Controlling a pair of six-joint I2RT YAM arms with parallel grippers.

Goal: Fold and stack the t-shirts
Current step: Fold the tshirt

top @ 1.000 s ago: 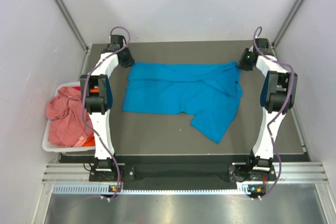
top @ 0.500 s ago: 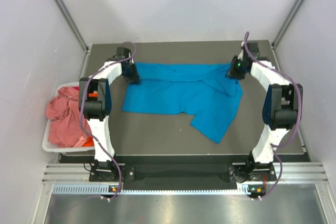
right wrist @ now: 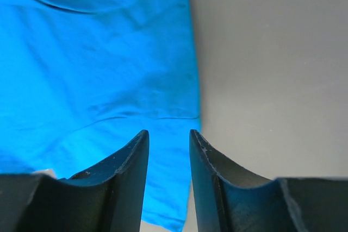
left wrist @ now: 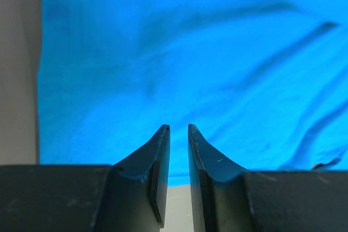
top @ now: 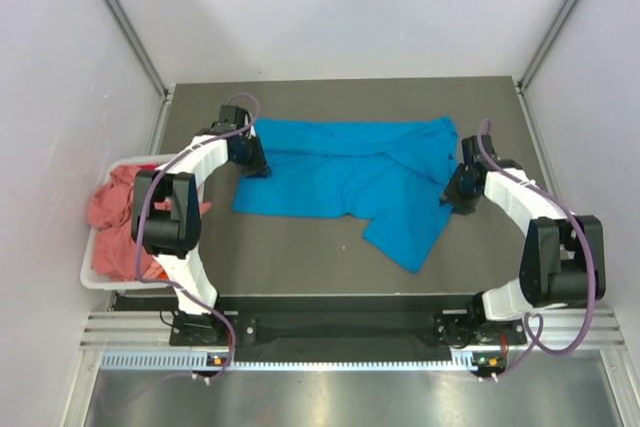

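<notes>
The turquoise-blue t-shirt (top: 340,172) lies rumpled on the surface (top: 300,257), toward 12 o'clock, with one flap trailing toward 5 o'clock. We see the left tool (top: 252,161) at its 9 o'clock edge, fingers a narrow slit apart, holding nothing. The right tool (top: 456,191) is at its 3 o'clock edge, parted slightly wider, also empty.

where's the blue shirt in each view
top external: the shirt lies spread across the middle of the table, toward the far side.
left wrist: it fills nearly the whole frame, with its edge at the left.
right wrist: it fills the left half, its edge running down the middle.
shared landmark: bare grey table beside the shirt's edge, seen in all three.
</notes>
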